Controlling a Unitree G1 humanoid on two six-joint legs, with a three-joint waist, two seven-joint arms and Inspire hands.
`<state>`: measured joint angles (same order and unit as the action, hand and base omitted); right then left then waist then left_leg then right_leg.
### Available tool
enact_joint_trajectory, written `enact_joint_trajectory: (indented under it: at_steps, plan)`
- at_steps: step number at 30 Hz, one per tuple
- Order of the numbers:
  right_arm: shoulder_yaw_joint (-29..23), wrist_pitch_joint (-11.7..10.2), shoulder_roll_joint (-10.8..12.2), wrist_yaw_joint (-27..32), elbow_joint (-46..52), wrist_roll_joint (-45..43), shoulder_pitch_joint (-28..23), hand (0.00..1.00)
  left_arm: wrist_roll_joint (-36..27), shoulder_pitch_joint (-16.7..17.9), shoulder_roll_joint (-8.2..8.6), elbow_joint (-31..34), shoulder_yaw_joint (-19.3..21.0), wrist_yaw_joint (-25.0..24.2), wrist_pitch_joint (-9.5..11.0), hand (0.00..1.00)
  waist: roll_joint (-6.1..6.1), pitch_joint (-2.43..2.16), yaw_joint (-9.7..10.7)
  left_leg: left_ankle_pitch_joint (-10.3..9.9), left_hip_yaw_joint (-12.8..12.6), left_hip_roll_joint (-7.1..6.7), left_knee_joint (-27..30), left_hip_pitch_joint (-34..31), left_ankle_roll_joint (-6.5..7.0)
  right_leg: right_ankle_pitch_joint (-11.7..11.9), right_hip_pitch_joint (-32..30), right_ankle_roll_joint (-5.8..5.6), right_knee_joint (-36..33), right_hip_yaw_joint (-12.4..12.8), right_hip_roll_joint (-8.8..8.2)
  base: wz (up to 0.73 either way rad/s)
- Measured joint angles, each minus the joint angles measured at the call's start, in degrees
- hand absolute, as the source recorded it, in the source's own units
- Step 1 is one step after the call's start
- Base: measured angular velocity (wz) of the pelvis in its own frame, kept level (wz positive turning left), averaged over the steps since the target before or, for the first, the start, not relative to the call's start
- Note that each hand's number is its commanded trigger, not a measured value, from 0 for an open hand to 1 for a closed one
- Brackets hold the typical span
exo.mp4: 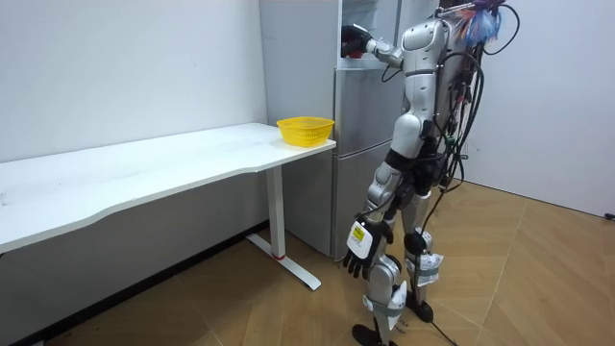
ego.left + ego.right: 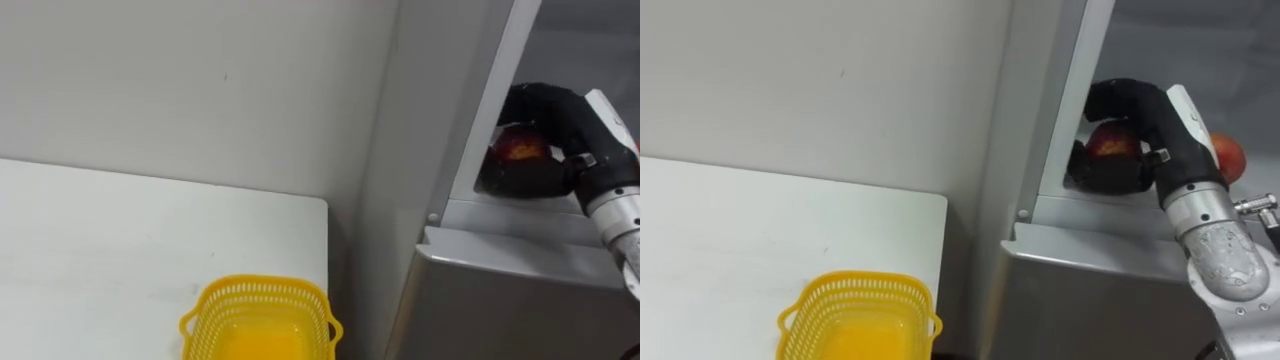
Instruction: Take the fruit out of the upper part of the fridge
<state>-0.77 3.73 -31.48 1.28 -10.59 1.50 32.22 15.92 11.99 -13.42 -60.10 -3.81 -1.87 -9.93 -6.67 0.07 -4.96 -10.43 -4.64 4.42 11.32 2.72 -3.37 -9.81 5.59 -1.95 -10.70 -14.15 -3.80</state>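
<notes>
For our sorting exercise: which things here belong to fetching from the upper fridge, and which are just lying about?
Job in hand: fridge; red fruit; right hand, curled round it; probably the yellow basket.
Lying about: white table; second red fruit beside the wrist; left hand, hanging idle.

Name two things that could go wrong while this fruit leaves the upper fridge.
The apple may slip from the right robot hand, which covers only part of it.
Coming out, the robot hand could catch the fridge sill or knock the second apple behind its wrist.
</notes>
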Motion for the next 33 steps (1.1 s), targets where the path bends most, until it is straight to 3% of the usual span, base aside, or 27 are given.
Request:
enact_joint_trajectory:
  at_steps: [2, 30, 32, 33]
  plan:
    - [0.0, 0.8, 0.0, -0.2, -0.9, 0.2, 0.6, 1.0, 0.0, 0.1, -0.02, 0.0, 0.0, 0.0, -0.1, 0.0, -0.09, -0.05, -0.2, 0.0, 0.0, 0.01, 0.0, 0.0, 0.0, 0.0, 0.0, 0.02, 0.0, 0.0, 0.0, 0.0]
    - [2.8, -0.1, 0.1, -0.3, 2.7, 0.2, 1.2, 1.0, -0.4, -1.0, -1.13, 0.3, -4.3, 1.2, 0.0, 0.0, 0.58, 0.0, 1.5, 0.0, -0.2, 0.07, 0.0, 0.6, 0.0, 0.1, 0.4, 0.16, 0.0, 0.5, 0.1, 0.0]
    - [2.9, -0.1, 0.1, -0.3, 3.0, 0.3, 1.0, 0.0, -0.5, -0.9, -1.14, 0.2, -4.3, 1.1, 0.0, 0.0, 0.59, 0.0, 1.6, 0.0, -0.4, 0.11, -0.1, 0.7, 0.0, 0.1, 0.4, 0.2, 0.0, 0.6, 0.13, -0.04]
    - [2.8, -0.1, 0.1, -0.3, 3.3, 0.3, 0.7, 0.0, -0.4, -0.9, -1.13, 0.2, -4.3, 1.0, 0.0, 0.0, 0.55, -0.02, 1.6, 0.0, -0.4, 0.11, -0.1, 0.7, 0.0, 0.1, 0.4, 0.2, 0.0, 0.6, 0.13, 0.0]
